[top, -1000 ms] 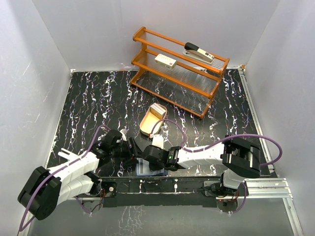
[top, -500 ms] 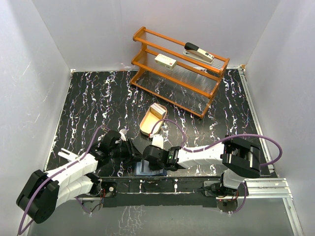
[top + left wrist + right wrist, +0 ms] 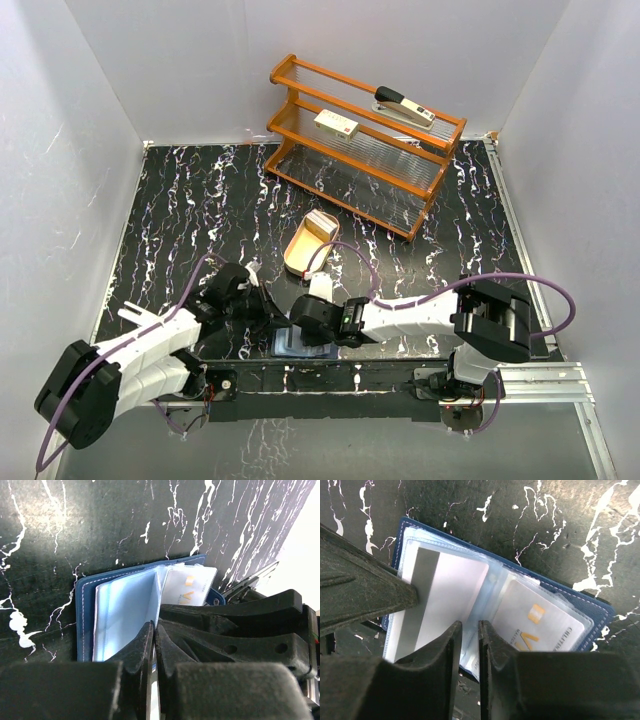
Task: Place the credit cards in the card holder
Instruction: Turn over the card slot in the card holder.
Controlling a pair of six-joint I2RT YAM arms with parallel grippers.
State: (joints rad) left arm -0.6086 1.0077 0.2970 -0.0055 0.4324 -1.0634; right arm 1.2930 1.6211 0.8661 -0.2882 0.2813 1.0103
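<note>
Card holder (image 3: pixel 296 346) lying open at the near edge of the table (image 3: pixel 180 200) in the top view, both arms bent in over it. The left gripper (image 3: pixel 278 316) and right gripper (image 3: pixel 297 328) are almost tip to tip above its pages, too crowded from up here to read either set of fingers. Further back, the tan tray (image 3: pixel 293 264) holds what looks like a pale card (image 3: pixel 320 222), well apart from the action; by my reckoning that one is not yet dealt with. Over to the left wrist: fingers pressed tight together, tips right at the standing middle leaf, though whether they nip it I cannot tell. A gold-lettered card (image 3: pixel 190 587) sits in the pocket just beyond. Right wrist now: fingers a narrow slit apart over the fold, gripping nothing I can make out. A white card (image 3: pixel 452 592) with a broad dark grey stripe lies under the glossy leaf on one page, the gold-lettered card on the other. Two in, I'd say, and at least one to fetch.
</note>
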